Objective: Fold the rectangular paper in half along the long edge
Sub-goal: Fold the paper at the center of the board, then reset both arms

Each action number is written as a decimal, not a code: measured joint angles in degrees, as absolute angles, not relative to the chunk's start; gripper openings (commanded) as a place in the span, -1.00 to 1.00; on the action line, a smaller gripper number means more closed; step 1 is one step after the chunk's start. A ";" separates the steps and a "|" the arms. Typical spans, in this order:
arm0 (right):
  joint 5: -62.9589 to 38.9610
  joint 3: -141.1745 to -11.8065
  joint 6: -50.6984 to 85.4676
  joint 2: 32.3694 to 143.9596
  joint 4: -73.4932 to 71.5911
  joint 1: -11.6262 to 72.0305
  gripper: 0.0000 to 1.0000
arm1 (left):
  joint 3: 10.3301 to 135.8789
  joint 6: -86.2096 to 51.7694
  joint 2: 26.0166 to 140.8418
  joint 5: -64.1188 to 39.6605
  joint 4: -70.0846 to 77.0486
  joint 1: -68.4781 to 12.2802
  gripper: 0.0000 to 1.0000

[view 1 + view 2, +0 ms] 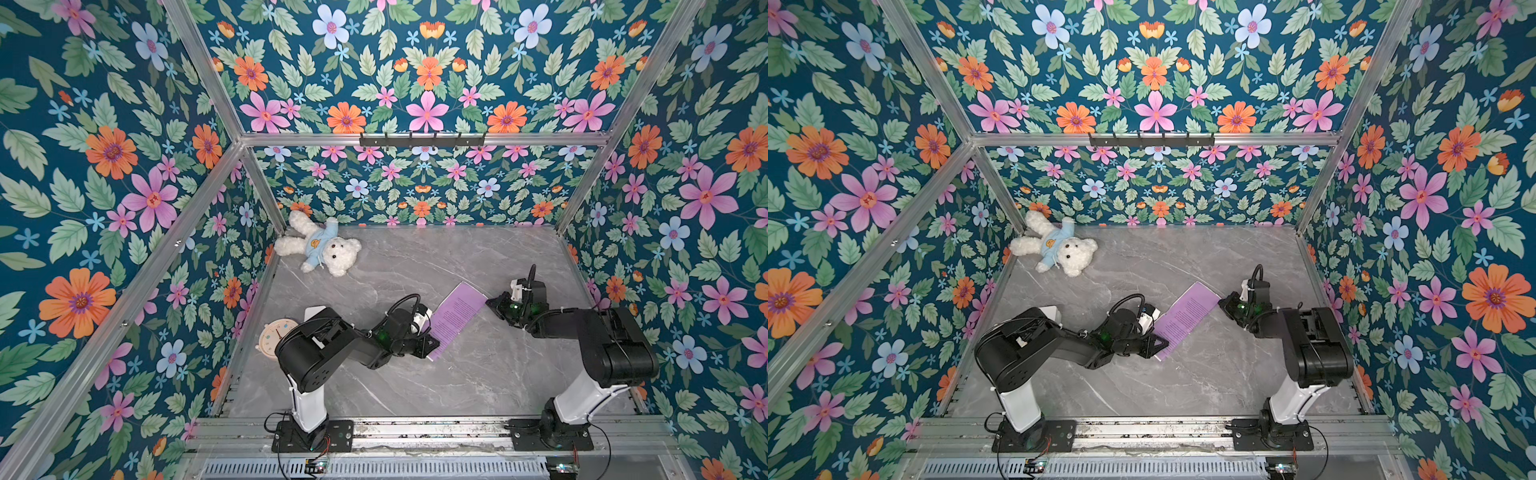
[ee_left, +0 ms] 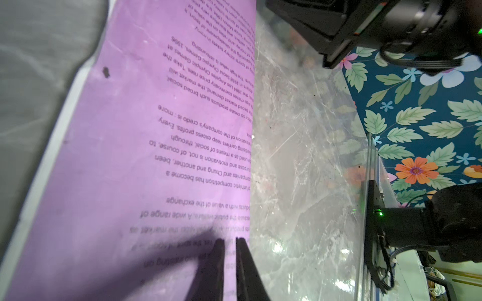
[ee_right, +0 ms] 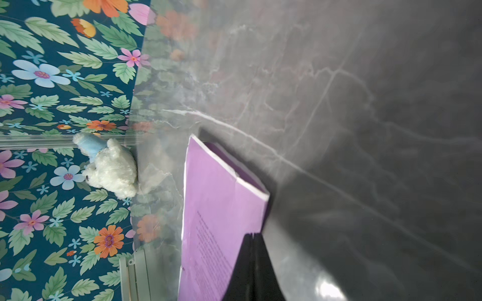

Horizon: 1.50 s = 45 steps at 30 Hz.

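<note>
Tabletop (image 1: 457, 386) carries the rectangular paper (image 1: 455, 318), lying slantwise and already doubled into a narrow strip; the right wrist view shows two layers at its far end. Its long axis runs from the left gripper (image 1: 434, 344) at the near end to the right gripper (image 1: 492, 302) at the far corner, so each arm has one end. The right gripper is clenched, tips at the paper's edge. The left gripper shows a thin slit beside the fold; whether it pinches anything I cannot tell. Creasing along that axis looks the likely next move.
</note>
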<state>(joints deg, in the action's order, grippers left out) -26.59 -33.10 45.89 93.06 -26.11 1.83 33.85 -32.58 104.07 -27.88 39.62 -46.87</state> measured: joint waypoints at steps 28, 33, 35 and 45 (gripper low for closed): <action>4.75 -21.85 15.25 58.70 -16.58 1.80 0.92 | 29.15 -8.58 69.52 -2.07 33.01 -27.31 0.93; 8.67 -14.00 9.26 62.76 -30.57 1.80 0.96 | 23.51 -2.63 66.46 10.66 31.81 -21.69 0.99; 9.21 -12.78 7.35 66.98 -35.83 1.80 0.98 | 20.53 -0.93 66.54 12.84 33.30 -18.90 1.00; 7.27 -15.77 4.80 82.74 -50.33 -0.54 0.99 | 15.51 2.90 78.98 11.55 48.84 -8.38 1.00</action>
